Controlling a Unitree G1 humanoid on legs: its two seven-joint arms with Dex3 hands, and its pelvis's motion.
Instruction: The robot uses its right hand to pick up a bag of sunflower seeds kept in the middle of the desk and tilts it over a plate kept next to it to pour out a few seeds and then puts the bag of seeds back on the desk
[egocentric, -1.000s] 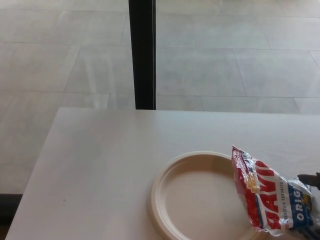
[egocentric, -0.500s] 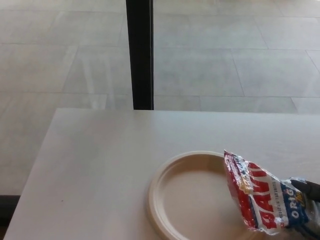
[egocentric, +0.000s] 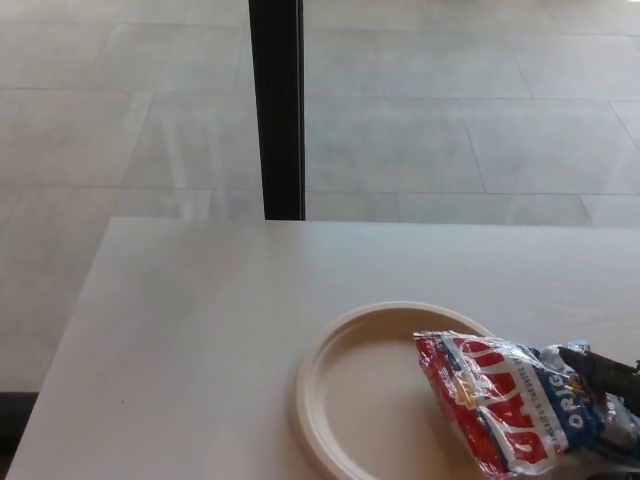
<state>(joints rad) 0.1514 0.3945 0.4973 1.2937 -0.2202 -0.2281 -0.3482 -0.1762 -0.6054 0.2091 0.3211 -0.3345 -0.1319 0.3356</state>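
One right hand (egocentric: 607, 375) grips the seed bag (egocentric: 510, 400), lying sideways, mouth pointing left over the plate (egocentric: 330, 365).

Pale desk (egocentric: 200, 330), floor beyond its far edge. 1 cream plate (egocentric: 340, 390) lies on it, near-right; rest of surface bare.

Evenly and softly lit, a little washed out and hazy throughout, with pale reflective streaks on the floor (egocentric: 190, 120) far beyond the hand (egocentric: 605, 375), slight glare on the crinkled bag (egocentric: 510, 400) just left of it, faint shade inside the plate (egocentric: 330, 350), no hard shadows.
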